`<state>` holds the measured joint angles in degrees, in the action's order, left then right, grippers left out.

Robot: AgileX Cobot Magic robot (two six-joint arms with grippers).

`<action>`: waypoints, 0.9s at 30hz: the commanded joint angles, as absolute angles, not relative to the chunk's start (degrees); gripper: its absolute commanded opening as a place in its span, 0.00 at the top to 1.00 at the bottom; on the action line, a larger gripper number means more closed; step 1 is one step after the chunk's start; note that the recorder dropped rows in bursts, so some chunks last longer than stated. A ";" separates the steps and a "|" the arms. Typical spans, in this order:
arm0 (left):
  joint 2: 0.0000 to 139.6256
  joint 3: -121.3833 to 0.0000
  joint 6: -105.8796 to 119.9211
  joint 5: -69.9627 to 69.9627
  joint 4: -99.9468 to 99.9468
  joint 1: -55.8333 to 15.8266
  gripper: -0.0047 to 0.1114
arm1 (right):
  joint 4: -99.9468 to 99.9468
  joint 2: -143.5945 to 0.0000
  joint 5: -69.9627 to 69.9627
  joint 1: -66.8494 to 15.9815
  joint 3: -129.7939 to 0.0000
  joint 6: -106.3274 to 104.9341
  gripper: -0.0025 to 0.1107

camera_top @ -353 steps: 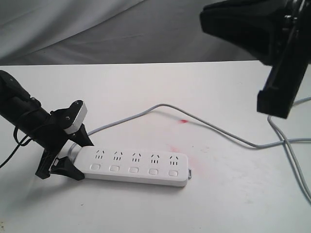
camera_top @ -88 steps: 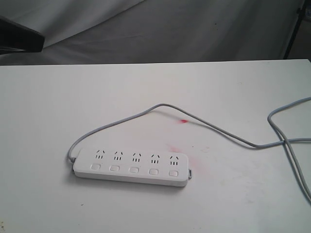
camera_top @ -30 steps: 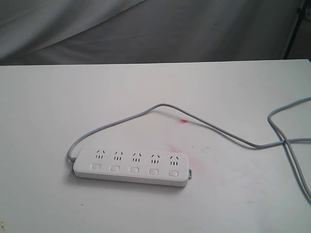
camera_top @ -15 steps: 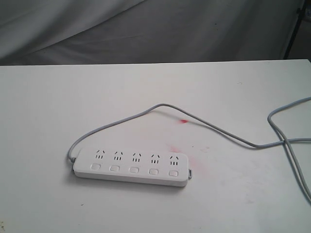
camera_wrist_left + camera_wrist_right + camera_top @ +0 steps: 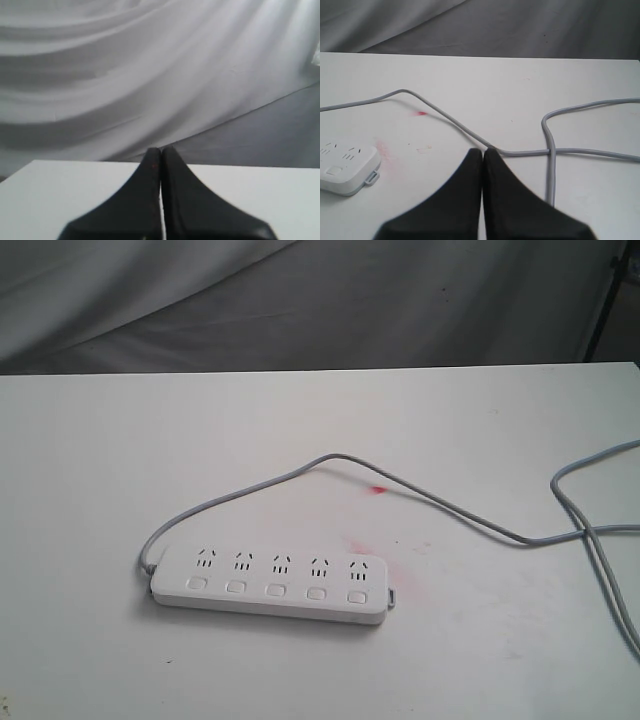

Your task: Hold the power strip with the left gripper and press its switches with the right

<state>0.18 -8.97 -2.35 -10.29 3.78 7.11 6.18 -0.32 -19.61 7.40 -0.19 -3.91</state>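
The long flat white plastic power strip (image 5: pixel 268 584) lies on the white counter (image 5: pixel 480 660); the black left tool (image 5: pixel 160 151) and right tool (image 5: pixel 483 151) are closed, empty.

A staged test bench of a laboratory kind is suggested, rather than a home or a shop. A plain white table (image 5: pixel 100 440) is seen, with a single power strip (image 5: pixel 270 583) and its grey cord (image 5: pixel 450 508) laid out on it. Behind the table a creased grey cloth (image 5: pixel 350 300) is hung as a backdrop. Red smears (image 5: pixel 378 489) are seen on the table top, and a dark stand leg (image 5: pixel 603 310) is glimpsed behind the table's far right corner.
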 commanded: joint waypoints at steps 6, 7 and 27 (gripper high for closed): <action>0.00 -2.86 -2.96 -10.99 0.89 8.69 0.96 | 5.50 0.00 -19.61 7.30 0.00 -4.09 0.98; 0.00 -2.32 -2.96 -10.99 1.30 8.69 0.96 | 5.50 0.00 -19.61 7.30 0.00 -4.09 0.98; 0.00 0.00 -2.85 -16.29 2.23 8.69 0.96 | 5.50 0.00 -19.61 7.30 0.00 -4.09 0.98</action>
<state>0.18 -0.23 -2.58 -16.66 2.05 8.62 6.18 -0.32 -19.61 7.40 -0.19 -3.91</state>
